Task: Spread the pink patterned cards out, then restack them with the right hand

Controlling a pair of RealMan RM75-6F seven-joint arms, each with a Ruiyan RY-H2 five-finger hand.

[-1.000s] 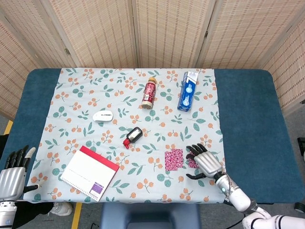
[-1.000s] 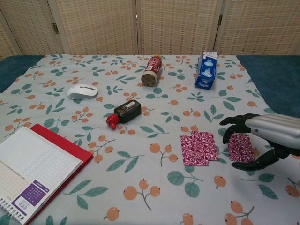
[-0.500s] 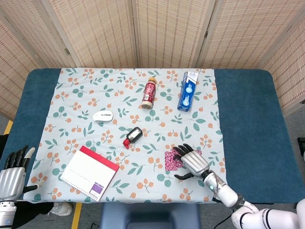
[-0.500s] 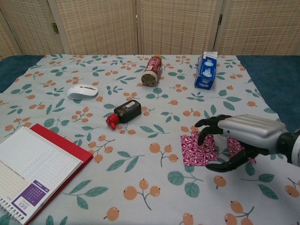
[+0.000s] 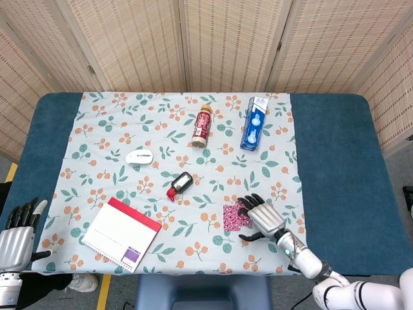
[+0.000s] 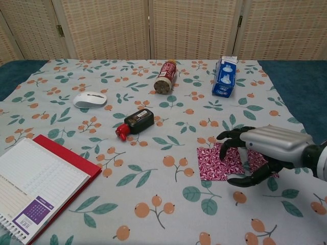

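The pink patterned cards (image 5: 232,217) (image 6: 212,163) lie flat on the floral cloth near the front right, overlapping in a short row. One more pink card (image 6: 258,159) shows under the palm of my right hand (image 5: 261,218) (image 6: 263,145). That hand arches over the right end of the row, its dark fingertips (image 6: 223,151) spread and touching the cards, and it grips nothing. My left hand (image 5: 16,240) hangs off the table's front left corner, fingers straight and apart, seen only in the head view.
A red-covered notebook (image 5: 121,234) (image 6: 36,186) lies at the front left. A small black and red bottle (image 5: 180,185) (image 6: 135,122) and a white mouse (image 5: 139,157) sit mid-table. A red bottle (image 5: 202,125) and a blue carton (image 5: 254,123) lie further back.
My right hand slid left from beside the lone right card onto the cards, then eased back slightly. The gap between that card and the others still shows. The left hand stayed put.
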